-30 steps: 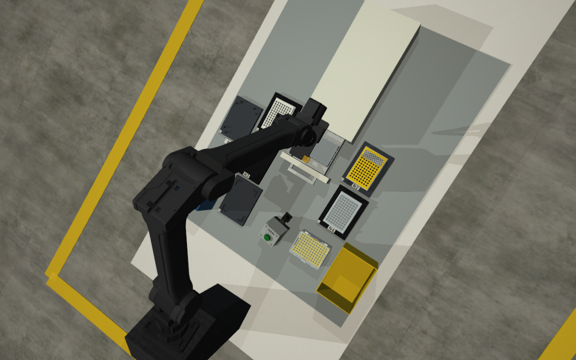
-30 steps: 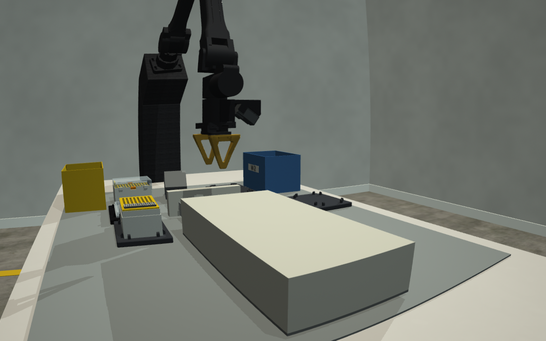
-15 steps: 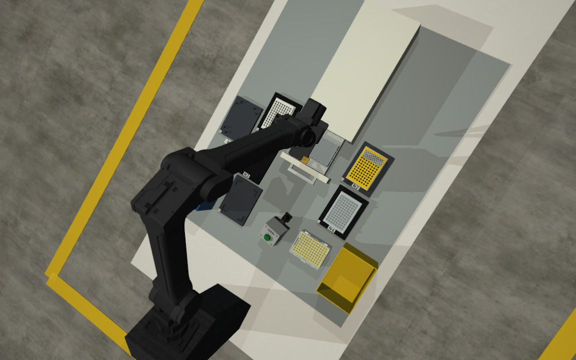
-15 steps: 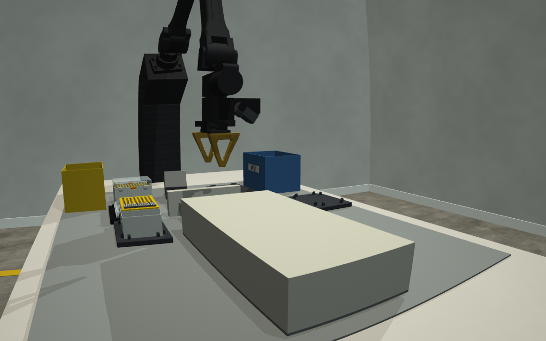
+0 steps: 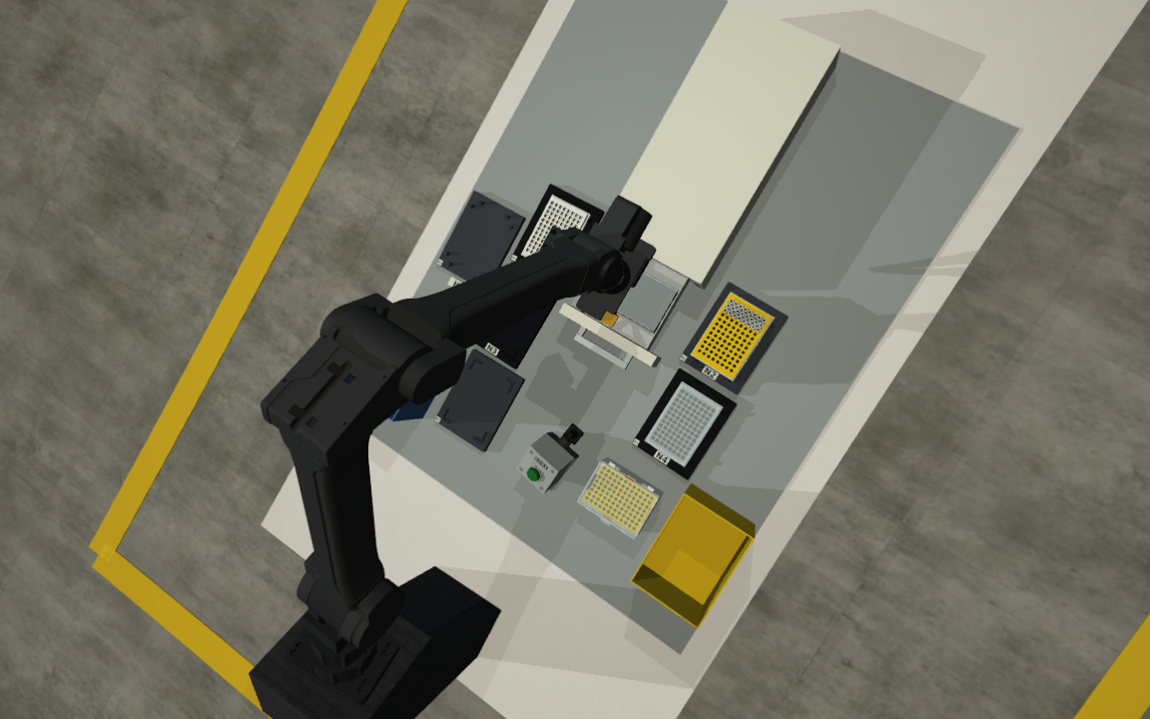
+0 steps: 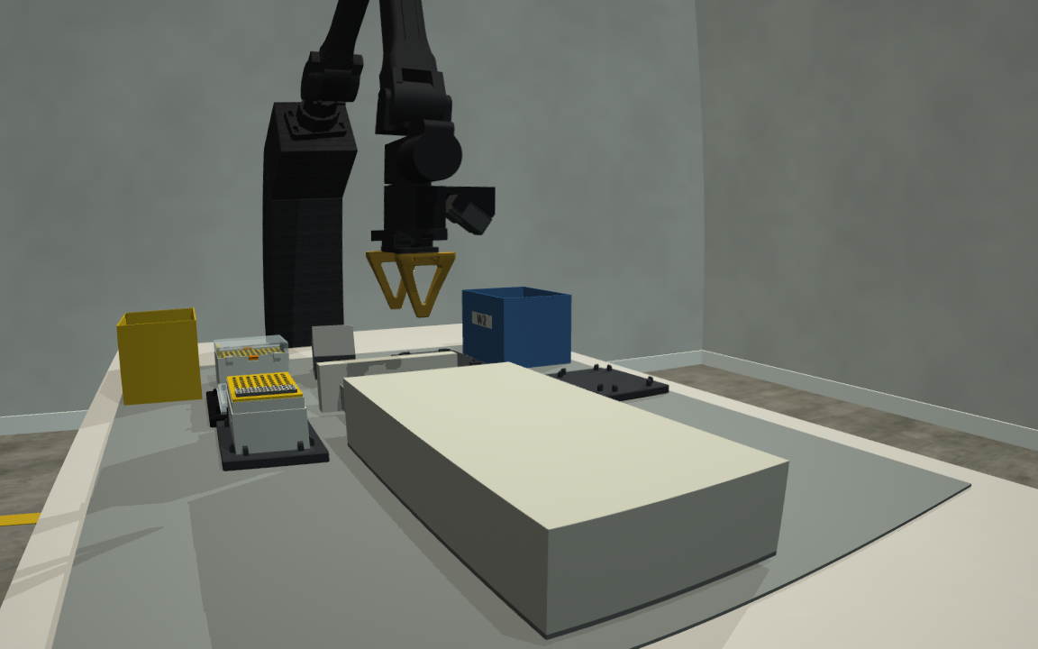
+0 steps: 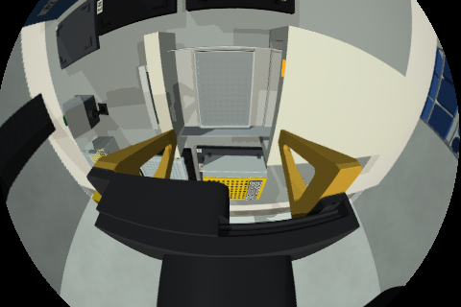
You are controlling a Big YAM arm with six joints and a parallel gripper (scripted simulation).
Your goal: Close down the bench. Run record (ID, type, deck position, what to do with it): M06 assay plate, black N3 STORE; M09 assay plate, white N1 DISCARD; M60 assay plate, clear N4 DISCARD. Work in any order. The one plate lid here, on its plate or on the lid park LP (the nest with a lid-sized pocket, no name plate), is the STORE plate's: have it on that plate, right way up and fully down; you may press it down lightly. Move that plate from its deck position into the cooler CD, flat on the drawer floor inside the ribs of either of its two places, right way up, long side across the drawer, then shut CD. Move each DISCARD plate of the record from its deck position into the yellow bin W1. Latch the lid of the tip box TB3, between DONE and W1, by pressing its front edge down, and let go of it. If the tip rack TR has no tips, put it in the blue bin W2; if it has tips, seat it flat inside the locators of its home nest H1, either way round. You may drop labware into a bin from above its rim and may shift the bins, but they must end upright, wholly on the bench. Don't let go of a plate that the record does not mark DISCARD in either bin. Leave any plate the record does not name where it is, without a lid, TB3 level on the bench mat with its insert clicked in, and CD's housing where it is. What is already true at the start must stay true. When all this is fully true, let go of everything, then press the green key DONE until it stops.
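1. Drawer [image 5: 608, 334] of CD stands pulled out toward the arm. It probably slides stiffly and is best pushed at the middle of its front panel.
2. A lidded plate [image 5: 651, 302] lies flat inside it, likely light and slippery.
3. The jaws hang above the drawer, fully apart, holding and touching nothing.
4. The housing [image 5: 731, 134] sits beyond.

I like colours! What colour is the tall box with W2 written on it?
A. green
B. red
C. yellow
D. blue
D: the box with the W2 label is dark blue; the yellow box stands at the other side of the bench.
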